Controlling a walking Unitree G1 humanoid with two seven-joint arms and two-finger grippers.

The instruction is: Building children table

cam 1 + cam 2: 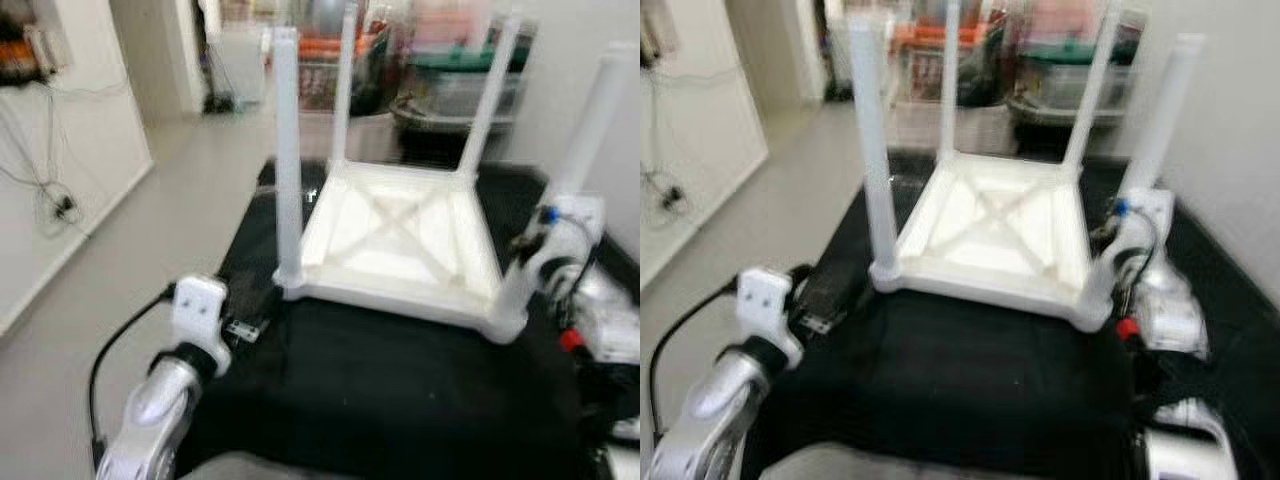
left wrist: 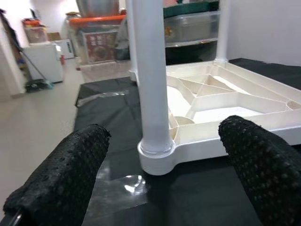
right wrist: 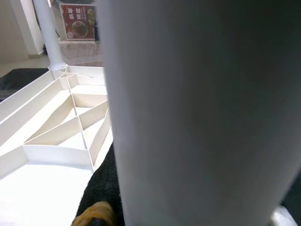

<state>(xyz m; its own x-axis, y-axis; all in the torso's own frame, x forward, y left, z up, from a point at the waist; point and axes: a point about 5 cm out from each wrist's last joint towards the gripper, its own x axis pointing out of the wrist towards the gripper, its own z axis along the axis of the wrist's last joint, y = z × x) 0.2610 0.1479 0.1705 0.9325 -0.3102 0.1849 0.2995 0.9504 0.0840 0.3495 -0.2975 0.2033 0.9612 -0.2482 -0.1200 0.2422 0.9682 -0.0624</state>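
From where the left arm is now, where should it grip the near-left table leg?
Grip the near-left leg low on its round shaft, just above the corner socket, coming straight in from the robot's side. The left end effector is open, its fingers short of the upright leg.

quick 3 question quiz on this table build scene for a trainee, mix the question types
1. True or false: the white table lies upside down on the black mat.
2. How many legs stand up from it?
3. The left gripper is: A) shut on a leg B) open, facing the near left leg C) resting on the floor

Key
1. true
2. four
3. B; the right gripper is at the near right leg.
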